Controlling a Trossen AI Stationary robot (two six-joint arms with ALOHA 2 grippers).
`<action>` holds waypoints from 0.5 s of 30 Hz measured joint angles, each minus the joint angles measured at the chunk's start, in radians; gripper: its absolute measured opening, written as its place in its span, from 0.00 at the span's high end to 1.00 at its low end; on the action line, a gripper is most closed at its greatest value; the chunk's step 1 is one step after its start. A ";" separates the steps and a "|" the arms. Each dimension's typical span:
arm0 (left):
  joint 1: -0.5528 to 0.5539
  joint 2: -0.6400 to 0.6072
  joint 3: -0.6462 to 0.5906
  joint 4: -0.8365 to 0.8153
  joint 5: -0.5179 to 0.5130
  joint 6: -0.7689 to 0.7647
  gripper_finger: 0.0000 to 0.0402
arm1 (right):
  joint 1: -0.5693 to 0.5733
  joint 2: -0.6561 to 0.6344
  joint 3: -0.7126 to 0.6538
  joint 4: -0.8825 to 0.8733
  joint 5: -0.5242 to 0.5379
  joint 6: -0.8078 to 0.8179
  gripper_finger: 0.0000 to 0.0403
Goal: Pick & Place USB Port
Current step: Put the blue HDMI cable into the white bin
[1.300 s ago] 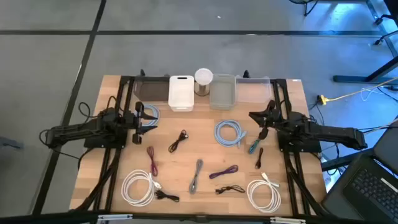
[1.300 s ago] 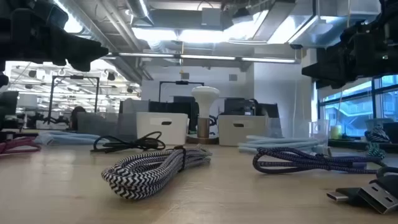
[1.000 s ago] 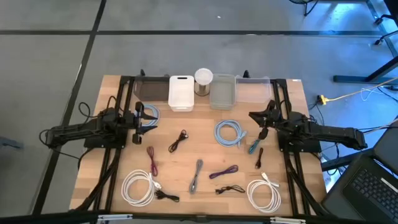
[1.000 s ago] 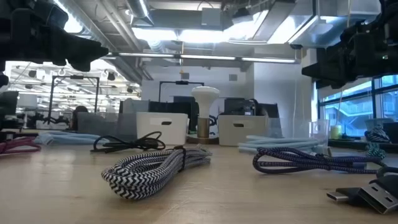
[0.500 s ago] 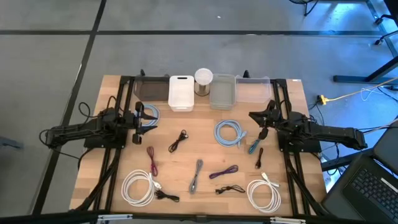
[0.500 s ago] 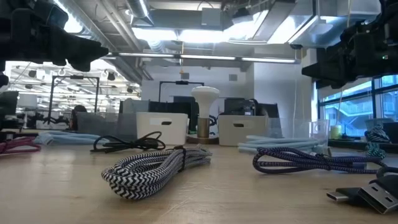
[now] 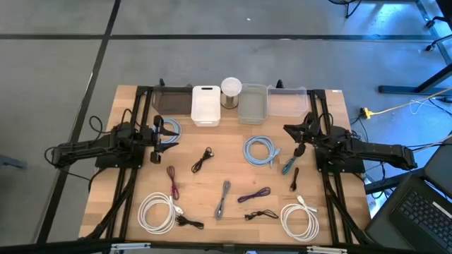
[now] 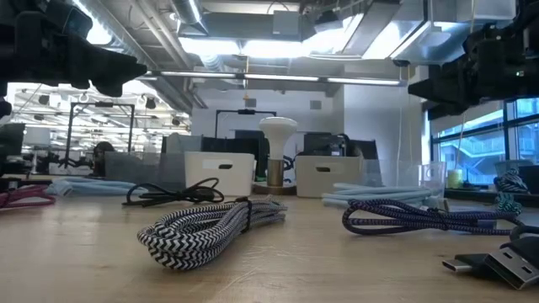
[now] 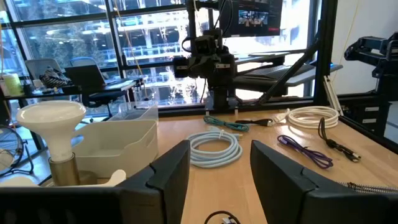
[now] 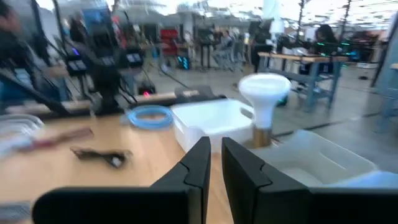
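Observation:
Several USB cables lie loose on the table: a light-blue coil [image 7: 260, 150], a teal cable [image 7: 287, 166], a purple one [image 7: 254, 195], a grey braided one [image 7: 224, 197], a maroon one [image 7: 171, 181], black ones and two white coils. My left gripper [image 7: 158, 135] hovers open at the table's left side, next to another light-blue coil [image 7: 171, 129]. My right gripper [image 7: 295, 140] hovers shut at the right side, high up behind the teal cable. In the left wrist view the open fingers [image 9: 219, 168] frame the light-blue coil [image 9: 214, 146]. Neither gripper holds anything.
Along the far edge stand a dark bin [image 7: 169, 104], a white bin [image 7: 205, 104], a white lamp [image 7: 231, 87], a grey bin [image 7: 253, 104] and a clear bin [image 7: 289, 103]. White coils [image 7: 157, 212] [image 7: 299, 219] lie near the front corners. Bare wood shows between the cables.
My right arm has shifted slightly, as its dark outline in the low view shows. The left arm and all the cables have kept still.

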 joint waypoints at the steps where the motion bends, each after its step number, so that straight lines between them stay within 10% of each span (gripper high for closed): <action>1: 0.000 0.000 0.000 0.000 0.000 0.000 0.60 | 0.000 0.000 0.000 0.017 -0.008 0.002 0.89; 15: 0.000 0.002 0.000 0.407 -0.070 -0.105 0.60 | 0.000 0.000 0.000 0.227 0.006 -0.077 0.89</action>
